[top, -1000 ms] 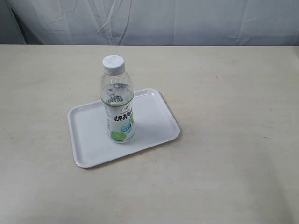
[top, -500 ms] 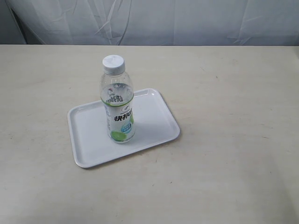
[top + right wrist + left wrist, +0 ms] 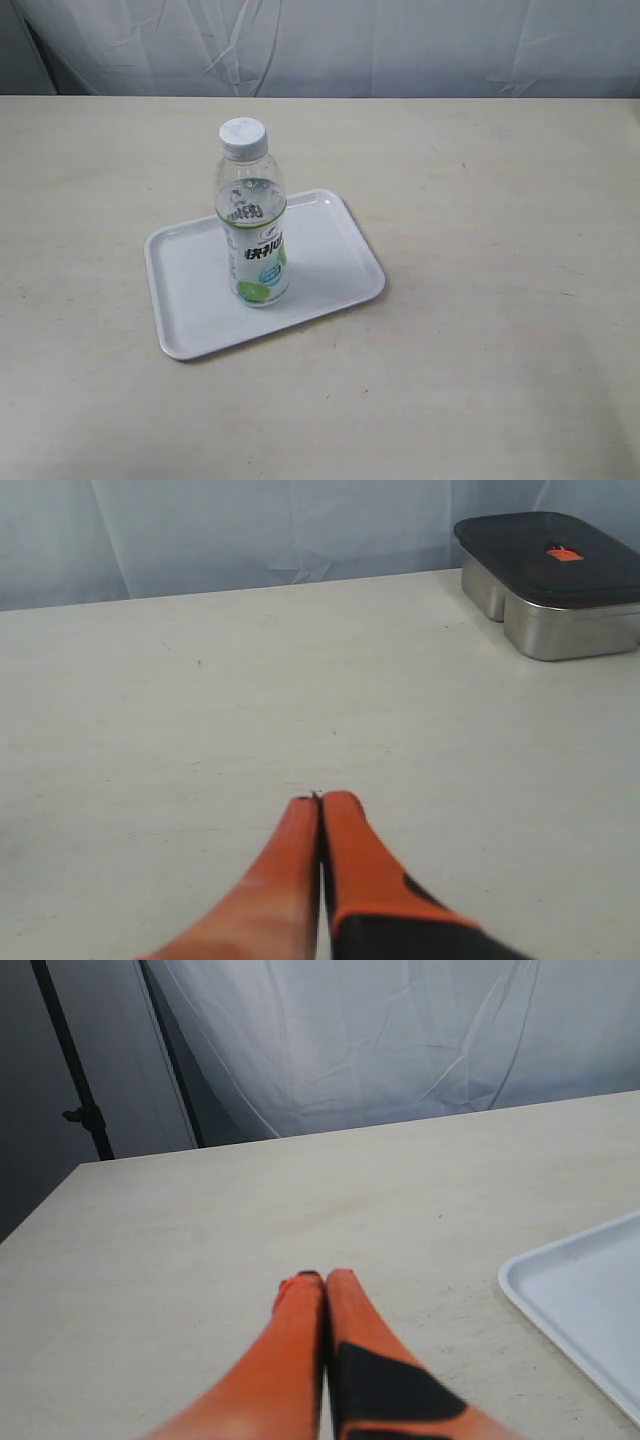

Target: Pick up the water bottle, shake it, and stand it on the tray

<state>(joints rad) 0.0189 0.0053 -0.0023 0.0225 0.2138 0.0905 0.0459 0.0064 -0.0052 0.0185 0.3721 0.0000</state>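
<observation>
Jaws on my left gripper (image 3: 322, 1278) and right gripper (image 3: 318, 800) pressing tight together, empty, over tabletop (image 3: 480, 300); water bottle (image 3: 255, 235) standing upright on tray (image 3: 190, 290).

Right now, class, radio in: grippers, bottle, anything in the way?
Left gripper shut, empty. Right gripper shut, empty. Bottle upright on tray, untouched. Metal box beyond right gripper, apart.

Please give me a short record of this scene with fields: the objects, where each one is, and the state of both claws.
water bottle: upright, cap on, standing on the tray
tray: flat on the table
left claw: shut, empty, above the table near the tray
right claw: shut, empty, above the table
metal box: dark lid, on the table, seen only in the right wrist view
</observation>
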